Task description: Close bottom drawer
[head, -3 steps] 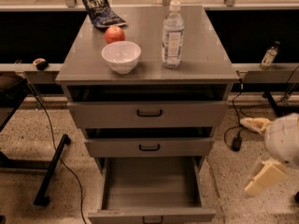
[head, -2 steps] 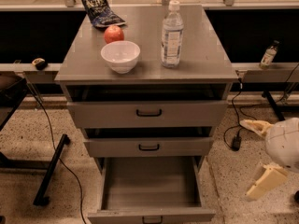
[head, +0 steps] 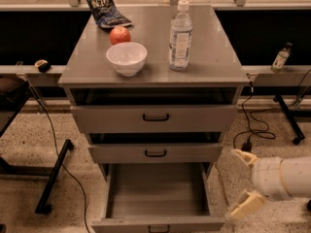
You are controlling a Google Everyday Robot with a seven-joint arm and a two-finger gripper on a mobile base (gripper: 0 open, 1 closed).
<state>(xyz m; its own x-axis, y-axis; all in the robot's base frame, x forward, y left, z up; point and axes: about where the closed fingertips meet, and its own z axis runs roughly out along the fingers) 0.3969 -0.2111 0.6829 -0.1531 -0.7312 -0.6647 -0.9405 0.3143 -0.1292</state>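
Observation:
The bottom drawer (head: 158, 193) of the grey three-drawer cabinet is pulled far out; its deep grey box is empty and its slim front with a small black handle (head: 159, 228) lies at the lower edge of the view. The middle drawer (head: 155, 153) and the top drawer (head: 155, 117) each stand a little way out. My gripper (head: 243, 181) is low at the right of the cabinet, beside the open drawer's right side and apart from it. Its two cream fingers (head: 245, 205) are spread wide and hold nothing.
On the cabinet top (head: 214, 57) stand a white bowl (head: 127, 58), a red apple (head: 119, 35), a clear water bottle (head: 180, 36) and a dark chip bag (head: 107, 11). Cables (head: 252, 125) lie on the speckled floor at right; a black stand leg (head: 53, 176) is at left.
The gripper has sunk well lower beside the cabinet. The drawers and the things on top have not moved.

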